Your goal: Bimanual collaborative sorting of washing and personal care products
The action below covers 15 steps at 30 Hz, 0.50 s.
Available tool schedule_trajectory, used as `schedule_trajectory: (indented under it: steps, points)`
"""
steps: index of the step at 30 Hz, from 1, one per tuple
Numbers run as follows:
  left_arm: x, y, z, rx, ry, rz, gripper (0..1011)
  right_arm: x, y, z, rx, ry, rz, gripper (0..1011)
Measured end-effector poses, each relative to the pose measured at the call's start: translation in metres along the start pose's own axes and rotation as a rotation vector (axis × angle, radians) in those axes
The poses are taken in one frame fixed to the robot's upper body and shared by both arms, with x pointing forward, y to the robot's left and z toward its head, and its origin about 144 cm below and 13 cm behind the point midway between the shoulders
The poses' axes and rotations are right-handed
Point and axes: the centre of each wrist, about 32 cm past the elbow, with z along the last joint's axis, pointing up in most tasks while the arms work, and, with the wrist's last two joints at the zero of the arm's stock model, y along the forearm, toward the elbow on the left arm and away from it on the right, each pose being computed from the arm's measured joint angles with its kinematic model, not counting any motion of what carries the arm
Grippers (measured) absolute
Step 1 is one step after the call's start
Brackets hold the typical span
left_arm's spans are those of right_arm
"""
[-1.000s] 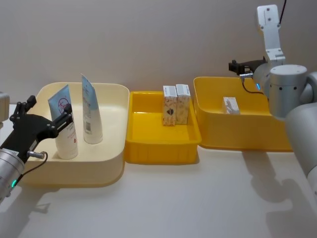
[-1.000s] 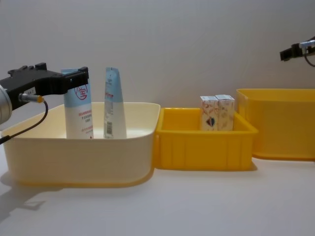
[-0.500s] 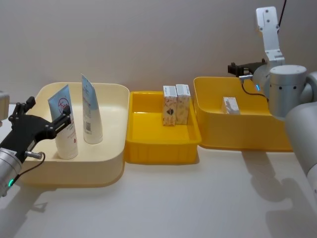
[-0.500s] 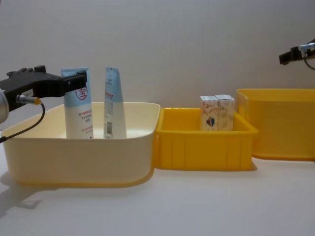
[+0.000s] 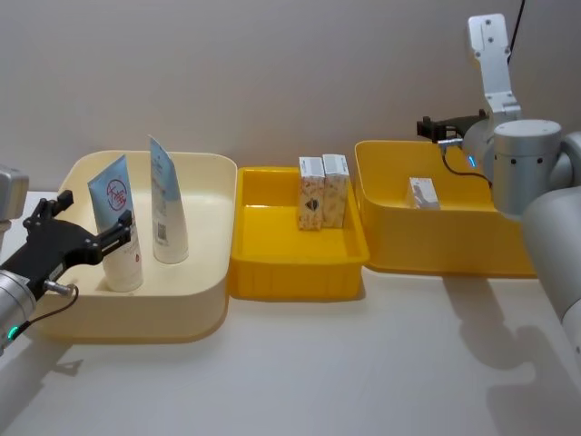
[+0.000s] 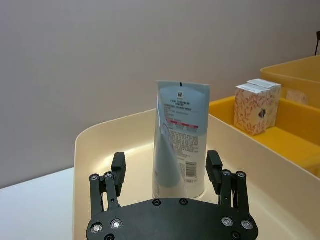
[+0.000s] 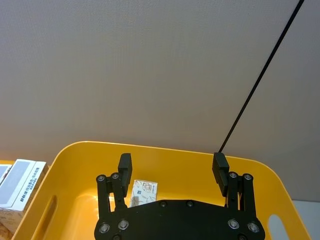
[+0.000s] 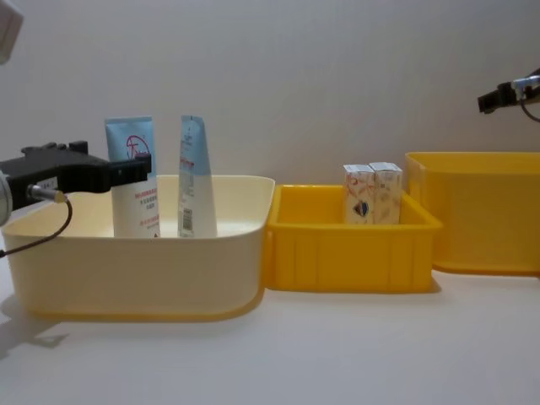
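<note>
Left tool (image 6: 166, 162), spread wide, faces the wide tube (image 5: 113, 192) in the cream bin (image 5: 211, 160); right tool (image 7: 172, 165), likewise spread, hovers above the bench's right-end yellow bin (image 5: 436, 254).

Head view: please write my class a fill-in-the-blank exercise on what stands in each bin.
1. The wide tube and the slim tube stand in the ___-coloured bin.
2. The middle yellow tray holds ___ cartons.
3. The right yellow bin holds ___ carton.
4. The left claw is ___, not shut.

Missing words: cream; two; one; open.
</note>
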Motion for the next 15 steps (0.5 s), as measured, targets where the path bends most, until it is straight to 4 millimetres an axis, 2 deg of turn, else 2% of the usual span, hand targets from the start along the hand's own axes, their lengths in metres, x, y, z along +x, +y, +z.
schedule_trajectory:
  steps: [15]
  points:
    - [0.015, -0.019, -0.011, 0.034, 0.001, -0.038, 1000, 0.0, 0.0, 0.0, -0.002, 0.0, 0.001, 1001]
